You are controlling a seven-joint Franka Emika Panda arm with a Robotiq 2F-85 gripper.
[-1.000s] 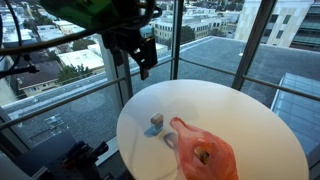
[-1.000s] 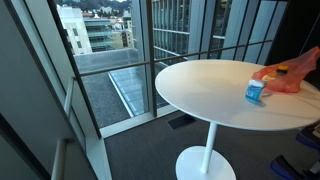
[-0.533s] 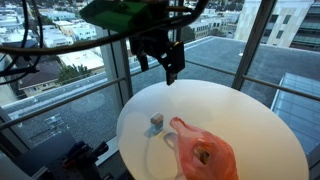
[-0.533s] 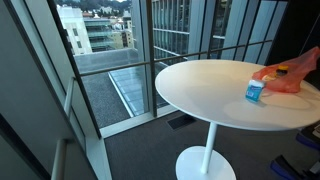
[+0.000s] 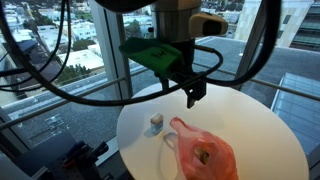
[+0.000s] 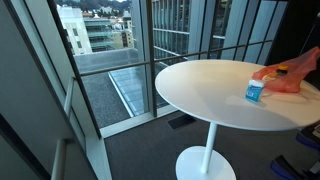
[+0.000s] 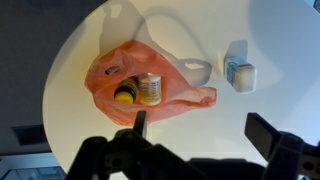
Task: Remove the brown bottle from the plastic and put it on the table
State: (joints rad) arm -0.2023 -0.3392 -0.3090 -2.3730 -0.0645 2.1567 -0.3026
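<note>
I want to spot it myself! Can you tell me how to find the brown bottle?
Look at the round white table by the windows. On it lies an orange plastic bag, and the brown bottle lies inside it. It has a yellow cap, unlike the small blue container with a white lid standing outside the bag.

no text can be read; the brown bottle's [image 7: 143, 91] label is too blurred.
</note>
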